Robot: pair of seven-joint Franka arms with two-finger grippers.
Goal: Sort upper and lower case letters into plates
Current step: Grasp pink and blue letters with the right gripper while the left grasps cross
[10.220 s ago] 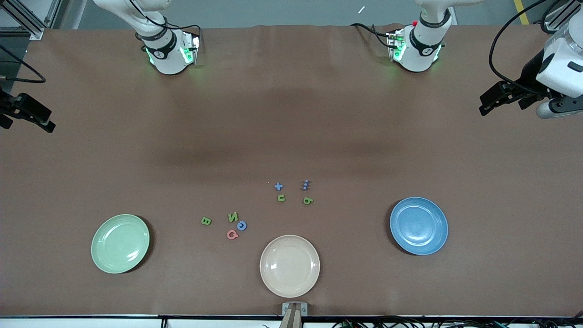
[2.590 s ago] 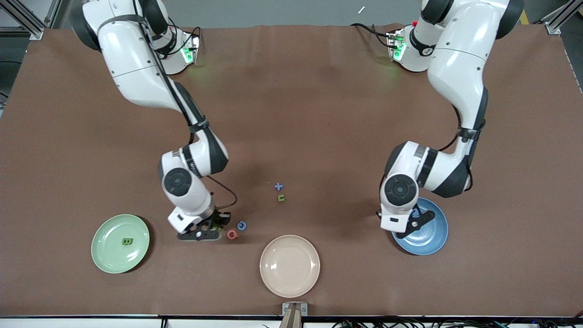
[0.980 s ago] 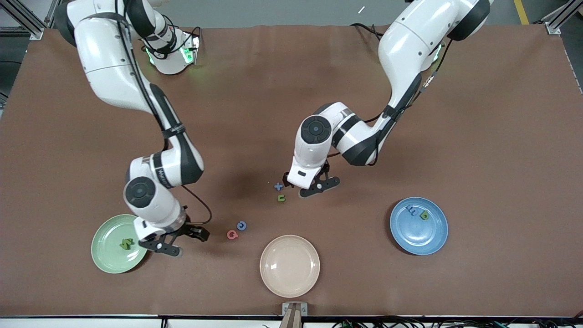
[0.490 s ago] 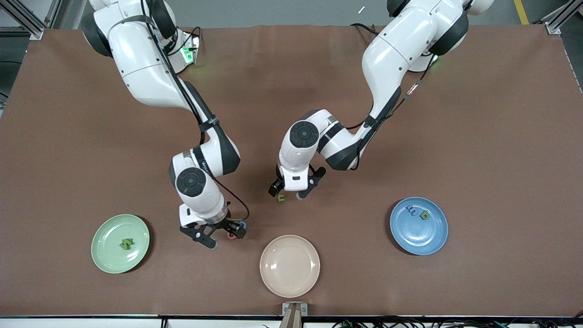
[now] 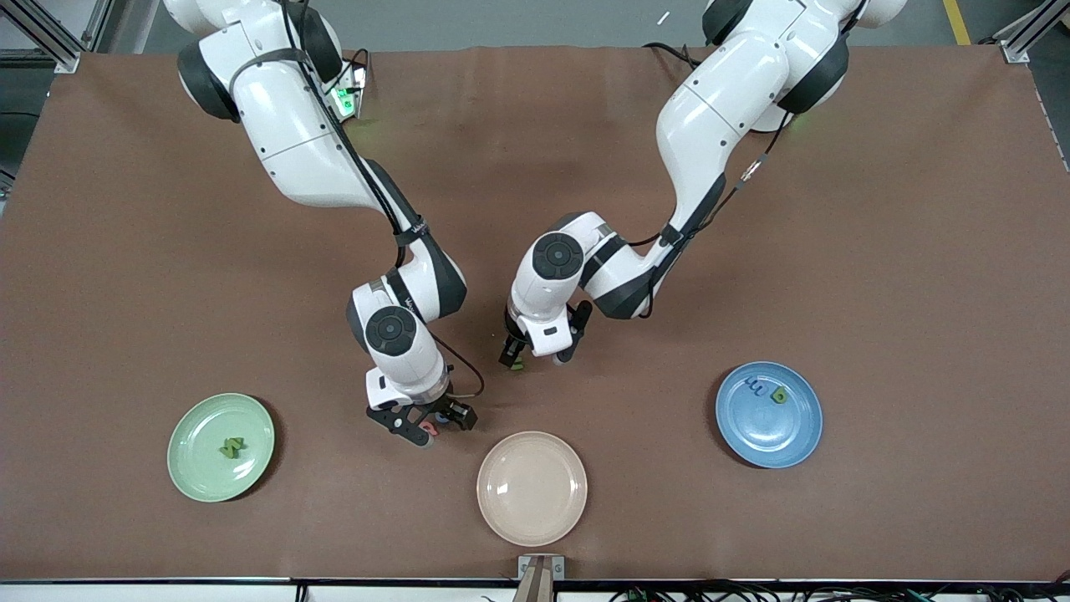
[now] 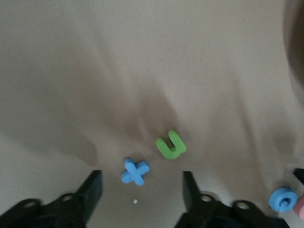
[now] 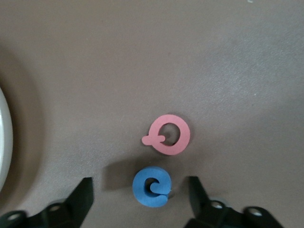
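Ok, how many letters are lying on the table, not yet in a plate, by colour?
Blue: 2 (blue x, blue c)
Green: 1 (green u)
Pink: 1 (pink Q)
Total: 4

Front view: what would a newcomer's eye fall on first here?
Two white arms meet mid-table. The right gripper, open, is low over a pinkish-red Q-shaped toy letter and a blue C-shaped toy letter, near the cream-beige plate. The left gripper, open, is low over a small blue cross-shaped letter and a green u-shaped letter. Small letters already lie in the mint green plate and the blue plate.
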